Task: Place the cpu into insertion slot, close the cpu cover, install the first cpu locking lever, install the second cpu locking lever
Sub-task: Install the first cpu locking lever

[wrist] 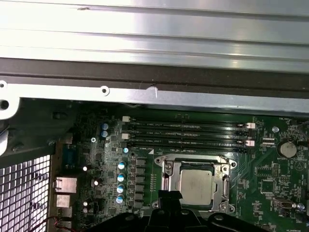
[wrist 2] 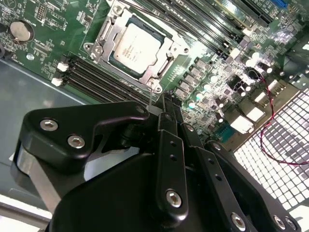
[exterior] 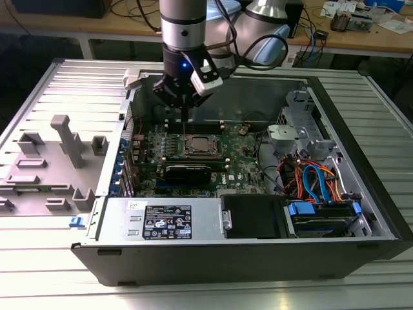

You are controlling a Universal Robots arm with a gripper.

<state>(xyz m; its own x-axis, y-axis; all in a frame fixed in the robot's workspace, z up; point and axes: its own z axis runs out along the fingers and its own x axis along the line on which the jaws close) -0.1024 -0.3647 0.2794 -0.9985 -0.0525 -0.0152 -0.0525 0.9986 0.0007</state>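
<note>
Already the cpu [wrist 2: 133, 48] sits in the insertion slot [wrist 2: 91, 48] near the middle of the green motherboard [wrist 2: 48, 29]. Its silver-grey top shows through the window of the cpu cover [wrist 2: 164, 60], which lies flat over it rather than standing on its hinge. The motherboard in turn lies on the floor of the open computer case [exterior: 258, 258]. The gripper [wrist 2: 164, 108] hangs point-down just over the board. In the second wrist view its tips are at the corner of the socket, just past the end of the bank of memory slots [wrist 2: 96, 77], whose long axis runs along the socket's edge. In the exterior view the gripper stands above the socket, a little toward the exterior view's left of its middle. Its two fingers [wrist 2: 166, 145] look pressed together, with no real gap between them. A thin wire [wrist 2: 151, 93] rises from the socket's edge right beside the tips (probably one of the locking levers, by my reading). I cannot tell whether the tips pinch it or merely touch it.
</note>
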